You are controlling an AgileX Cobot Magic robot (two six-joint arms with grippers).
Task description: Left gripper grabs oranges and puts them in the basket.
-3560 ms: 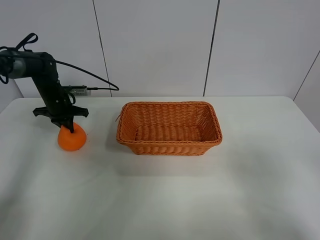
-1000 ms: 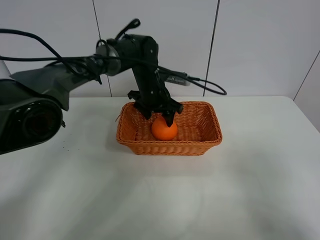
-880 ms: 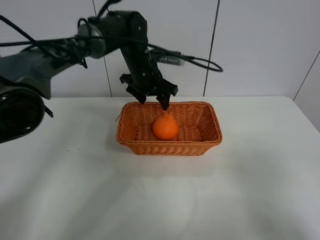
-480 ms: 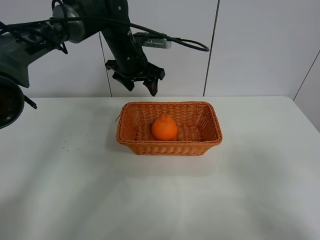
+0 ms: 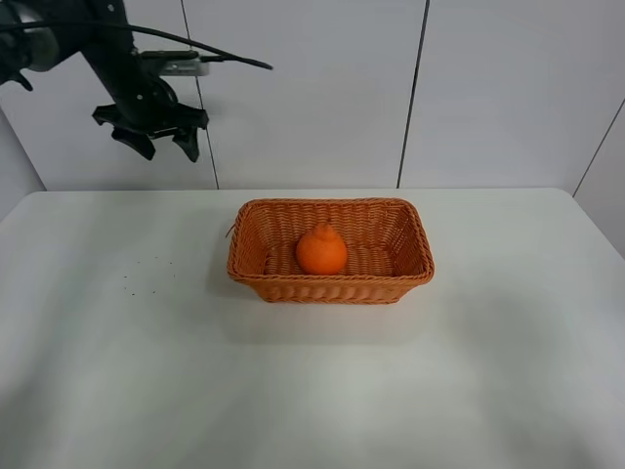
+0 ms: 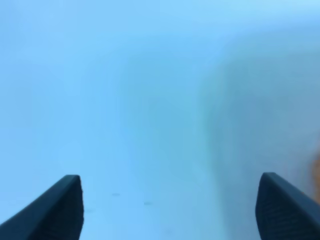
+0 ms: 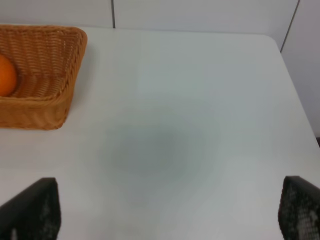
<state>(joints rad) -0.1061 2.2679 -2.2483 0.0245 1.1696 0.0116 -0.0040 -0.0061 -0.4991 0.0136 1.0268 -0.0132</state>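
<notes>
So the orange point(image 5: 321, 250) is sitting in the basket point(image 5: 256, 242) now. The left claw point(image 5: 168, 152) has let go, fingers spread and empty, and swung up far left. Looks done to me.

Soft, even light filling exterior high view; basket point(image 5: 330, 283) casting faint shadow forward onto table point(image 5: 488, 371). Left wrist view washing out in pale blue, blurring everything. Right wrist view rendering clearly, dark fingertips point(image 7: 35, 210) softening at corners.

lab test cell | bare white table point(image 5: 508, 371) | white panel wall point(image 5: 508, 88)
</notes>
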